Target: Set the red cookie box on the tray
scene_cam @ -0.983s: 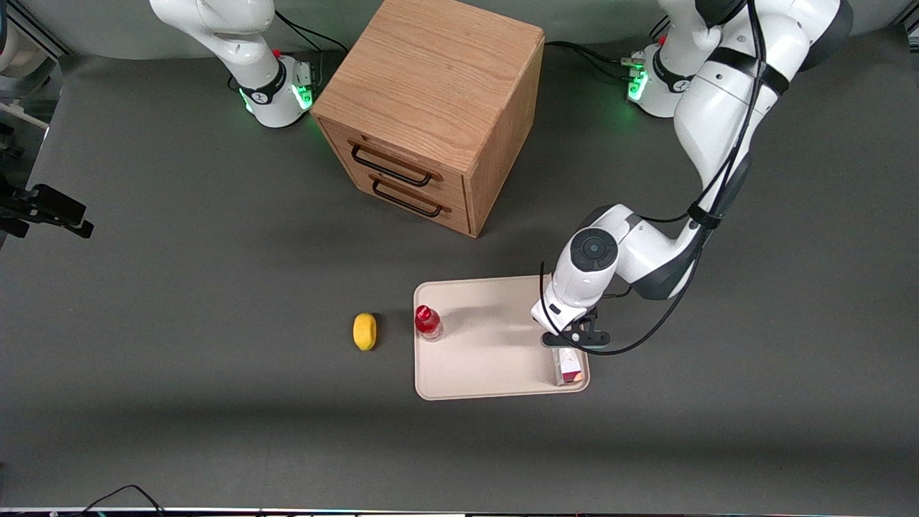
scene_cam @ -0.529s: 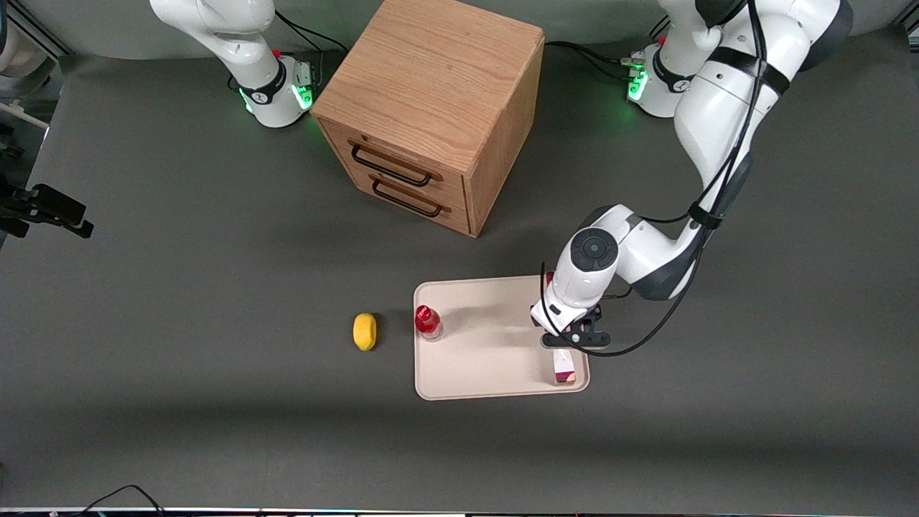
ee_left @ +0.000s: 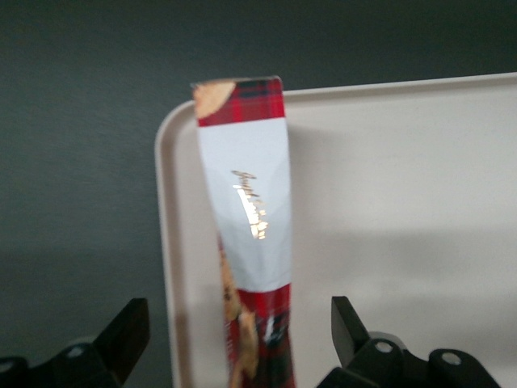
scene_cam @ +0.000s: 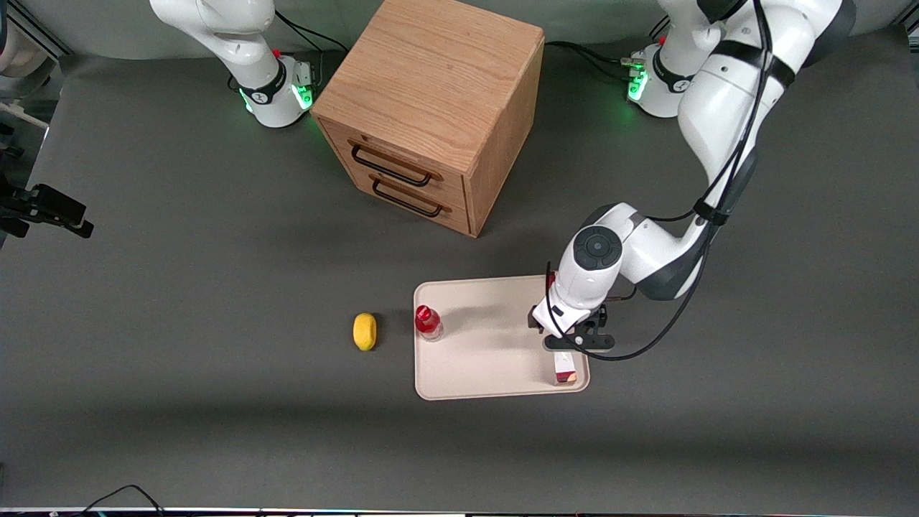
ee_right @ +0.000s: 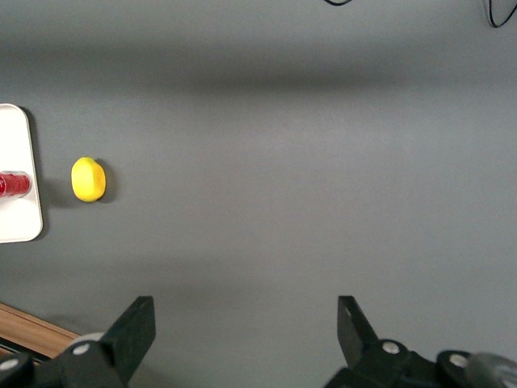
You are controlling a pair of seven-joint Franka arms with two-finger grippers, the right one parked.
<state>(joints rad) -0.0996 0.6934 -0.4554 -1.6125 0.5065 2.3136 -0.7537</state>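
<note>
The red cookie box [scene_cam: 564, 371] lies on the cream tray [scene_cam: 488, 359], along the rim at the working arm's end, its near end by the tray's corner closest to the front camera. In the left wrist view the red cookie box [ee_left: 246, 218] shows a white label panel and red plaid ends, resting just inside the tray [ee_left: 404, 202] rim. My gripper [scene_cam: 572, 339] hovers over the box's middle. It is open: the black fingertips [ee_left: 129, 335] stand wide apart on either side of the box without touching it.
A small red-capped bottle [scene_cam: 428, 322] stands on the tray's rim toward the parked arm. A yellow lemon-shaped object [scene_cam: 365, 331] lies on the mat beside it. A wooden two-drawer cabinet [scene_cam: 431, 108] stands farther from the front camera.
The gripper has drawn slightly up. The box's visible end looks narrower than one second ago and stays on the tray.
</note>
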